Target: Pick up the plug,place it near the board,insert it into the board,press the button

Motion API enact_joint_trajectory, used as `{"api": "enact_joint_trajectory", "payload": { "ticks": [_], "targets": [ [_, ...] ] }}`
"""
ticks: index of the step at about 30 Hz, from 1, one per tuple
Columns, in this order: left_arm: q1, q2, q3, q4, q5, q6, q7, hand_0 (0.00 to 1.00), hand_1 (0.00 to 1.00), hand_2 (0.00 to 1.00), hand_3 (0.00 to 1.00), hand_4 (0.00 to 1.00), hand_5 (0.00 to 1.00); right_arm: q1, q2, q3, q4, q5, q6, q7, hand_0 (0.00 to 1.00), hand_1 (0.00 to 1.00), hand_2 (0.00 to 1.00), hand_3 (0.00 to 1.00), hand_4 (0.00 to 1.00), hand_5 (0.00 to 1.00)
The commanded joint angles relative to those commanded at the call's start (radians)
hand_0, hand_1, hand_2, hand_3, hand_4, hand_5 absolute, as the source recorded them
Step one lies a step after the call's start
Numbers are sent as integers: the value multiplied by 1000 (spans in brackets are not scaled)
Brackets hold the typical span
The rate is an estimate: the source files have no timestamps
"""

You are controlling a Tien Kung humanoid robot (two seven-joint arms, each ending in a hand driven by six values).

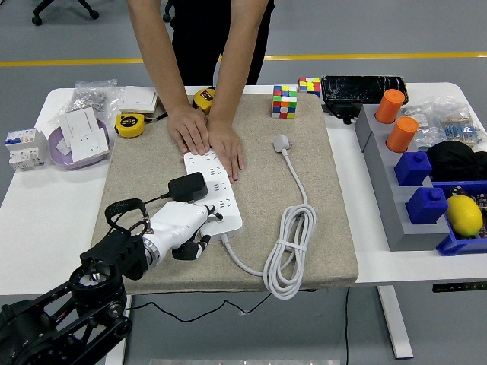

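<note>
On a white bench (46,220) covered by a beige mat (335,228), a white power strip (217,190) lies at centre, with a black plug (187,186) seated on its middle sockets. The left robot hand (179,228), at seven o'clock from the strip, rests its black fingers (199,220) loosely curled against the near end, gripping nothing, while a person's two hands (205,137) press the far end flat at twelve o'clock. Insertion looks finished; the next move likely calls for a fingertip on the strip's button, whose position cannot be made out.
</note>
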State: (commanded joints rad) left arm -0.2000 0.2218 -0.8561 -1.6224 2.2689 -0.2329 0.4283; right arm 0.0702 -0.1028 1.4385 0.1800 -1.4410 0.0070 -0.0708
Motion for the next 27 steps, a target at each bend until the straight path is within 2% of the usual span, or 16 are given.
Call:
{"api": "enact_joint_trajectory", "payload": {
  "ticks": [12, 23, 27],
  "targets": [
    [1, -3, 9, 7, 0, -4, 0, 171, 60, 153, 784, 479, 2, 3, 1, 2, 0, 1, -1, 0, 898, 736, 722, 742, 998, 690],
    [2, -2, 27, 44, 0, -10, -4, 173, 58, 153, 770, 475, 2, 3, 1, 5, 0, 1, -1, 0, 899, 736, 722, 743, 998, 690],
    [3, -2, 20, 31, 0, -2, -9, 174, 58, 152, 752, 474, 2, 3, 1, 6, 0, 1, -1, -1, 899, 736, 722, 743, 998, 691]
  ]
}}
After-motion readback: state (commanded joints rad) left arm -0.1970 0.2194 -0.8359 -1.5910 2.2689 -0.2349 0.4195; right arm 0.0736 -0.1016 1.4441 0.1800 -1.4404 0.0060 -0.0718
